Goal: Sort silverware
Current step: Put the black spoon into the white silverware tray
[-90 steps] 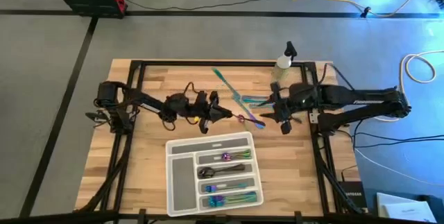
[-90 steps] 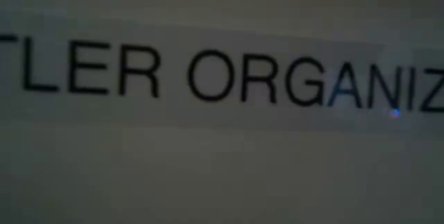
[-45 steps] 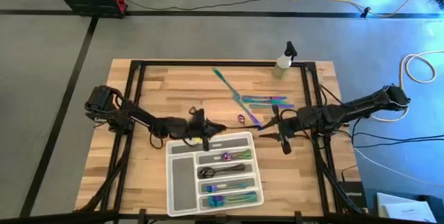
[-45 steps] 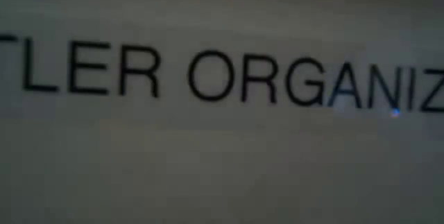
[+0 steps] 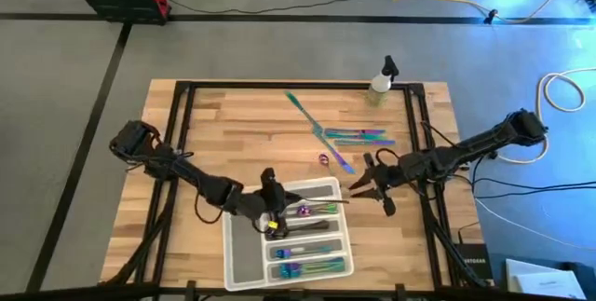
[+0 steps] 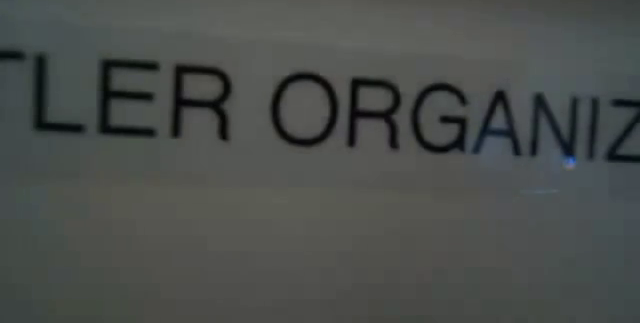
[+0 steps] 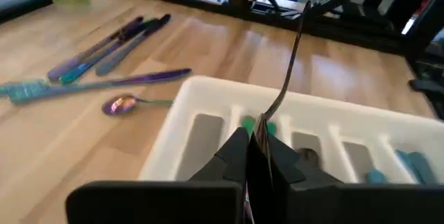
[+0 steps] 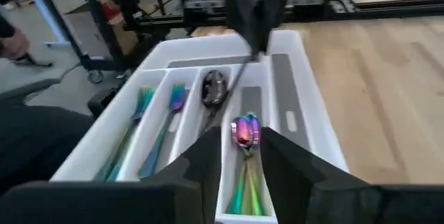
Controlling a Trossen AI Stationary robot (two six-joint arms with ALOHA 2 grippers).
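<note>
High view: left gripper (image 5: 271, 215) over tray (image 5: 240, 254), clamping probably a dark fork (image 7: 288, 61); right gripper (image 5: 365, 180) wide.

The wooden table (image 5: 214, 115) carries a white tray (image 5: 240, 254), loose silverware (image 5: 349, 136) (iridescent) and a spray bottle (image 5: 381, 81).

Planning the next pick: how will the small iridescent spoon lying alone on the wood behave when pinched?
The small iridescent metal spoon looks glossy, so probably slippery. It lies flat on the wooden table, so it may skid or pivot on its rounded bowl. Slim, likely stiff and light.
</note>
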